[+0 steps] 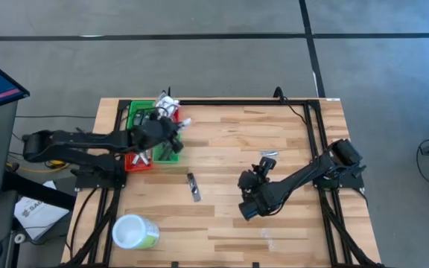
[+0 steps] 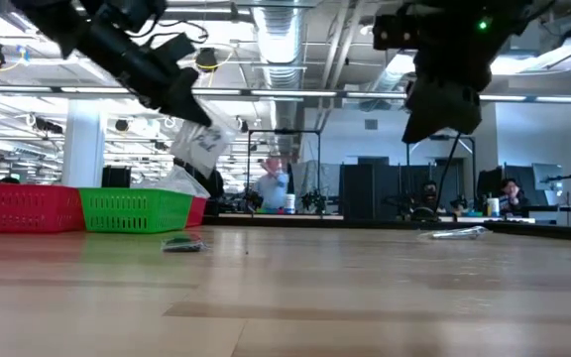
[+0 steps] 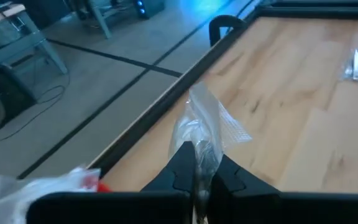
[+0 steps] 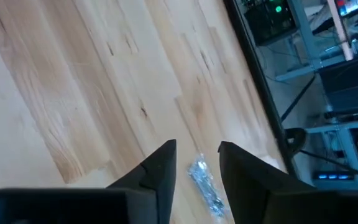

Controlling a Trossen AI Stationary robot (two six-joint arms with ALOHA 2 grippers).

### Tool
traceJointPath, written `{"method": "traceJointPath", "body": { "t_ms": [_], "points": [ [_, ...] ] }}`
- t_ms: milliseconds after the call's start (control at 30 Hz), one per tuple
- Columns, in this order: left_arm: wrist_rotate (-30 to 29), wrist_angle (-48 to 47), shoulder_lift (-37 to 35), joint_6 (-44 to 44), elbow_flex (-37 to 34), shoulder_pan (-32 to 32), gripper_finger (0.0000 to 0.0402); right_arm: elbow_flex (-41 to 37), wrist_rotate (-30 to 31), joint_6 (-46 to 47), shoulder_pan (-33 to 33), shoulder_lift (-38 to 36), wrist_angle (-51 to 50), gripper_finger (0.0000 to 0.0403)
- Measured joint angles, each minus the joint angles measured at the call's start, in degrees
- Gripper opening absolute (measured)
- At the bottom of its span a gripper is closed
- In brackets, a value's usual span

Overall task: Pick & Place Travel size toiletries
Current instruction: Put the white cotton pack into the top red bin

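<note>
left gripper [image 1: 176, 128], upper left at green bin's right edge, pinching a crinkly packet [image 3: 205, 127]; right gripper [image 4: 196, 163], centre right, fingers parted above a wrapped packet [image 4: 205, 185].

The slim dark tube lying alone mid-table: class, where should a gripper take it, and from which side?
Grip the slim dark tube across its narrow middle, coming straight down from above. It lies flat on the bare table, long axis running roughly front to back, so fingers should close on its long sides.

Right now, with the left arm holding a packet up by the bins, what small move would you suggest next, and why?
Probably move back over the far red bin and release: the left gripper is shut on a crinkly packet, hanging just past the bins' right edge. The right gripper hovers open over a wrapped item.
</note>
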Motion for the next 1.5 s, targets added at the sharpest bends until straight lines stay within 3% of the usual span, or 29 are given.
{"method": "traceJointPath", "body": {
  "t_ms": [133,333,1167,1500],
  "points": [
    [4.02,0.13,-5.25,-0.07,-3.31,5.93,0.0003,-2.18,-0.01,0.56,-0.07,0.00,2.92,0.0105],
    [8.36,-0.07,-6.03,-0.08,-6.36,13.49,0.0003,-2.97,0.02,1.04,-0.04,0.00,3.97,0.0098],
    [24.98,1.78,-0.38,7.53,-7.21,30.94,0.0004,-2.97,0.08,1.09,-2.40,-0.02,4.05,0.0097],
    [32.22,5.71,5.28,8.52,-7.17,34.52,0.0006,-2.94,0.24,-0.38,-4.02,0.00,5.32,0.0097]
  ]
}}
